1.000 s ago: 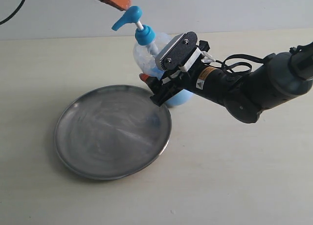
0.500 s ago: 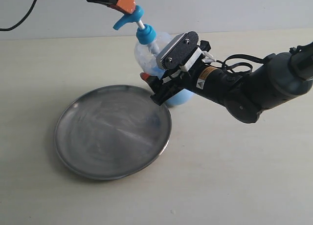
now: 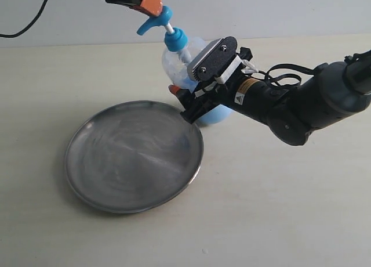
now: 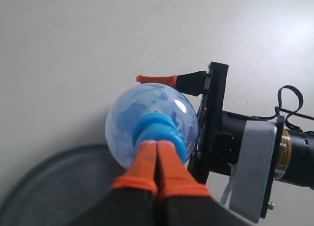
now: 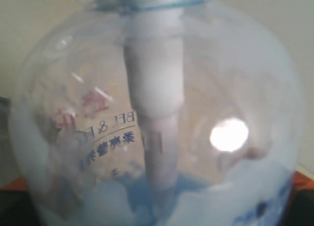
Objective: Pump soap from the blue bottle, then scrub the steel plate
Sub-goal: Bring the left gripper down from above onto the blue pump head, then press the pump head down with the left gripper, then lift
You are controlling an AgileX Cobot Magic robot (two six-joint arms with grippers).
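Right now the bottle (image 3: 175, 67) stands in the upper middle of the exterior view, tilted so that its blue pump head (image 3: 155, 18) leans toward the upper left. Soap (image 5: 235, 186) lies as a pale blue pool low inside it, with a whitish film smeared up the clear wall around the dip tube (image 5: 157, 137). My right gripper (image 3: 182, 103) reaches in from the right of the frame with its jaws spread wide around the bottle's body, clamping it. One orange-tipped finger (image 4: 164, 80) lies against the far side of the bottle in the left wrist view, and orange shows at both lower corners of the right wrist view. My left gripper (image 3: 152, 3) comes down from the top edge, its orange jaws pressed together with nothing between them and their tips resting on top of the pump head. Below and to the left, the plate (image 3: 127, 162) lies flat on the table (image 3: 290, 209), its upper right rim just beside the bottle's base and under my right fingers.
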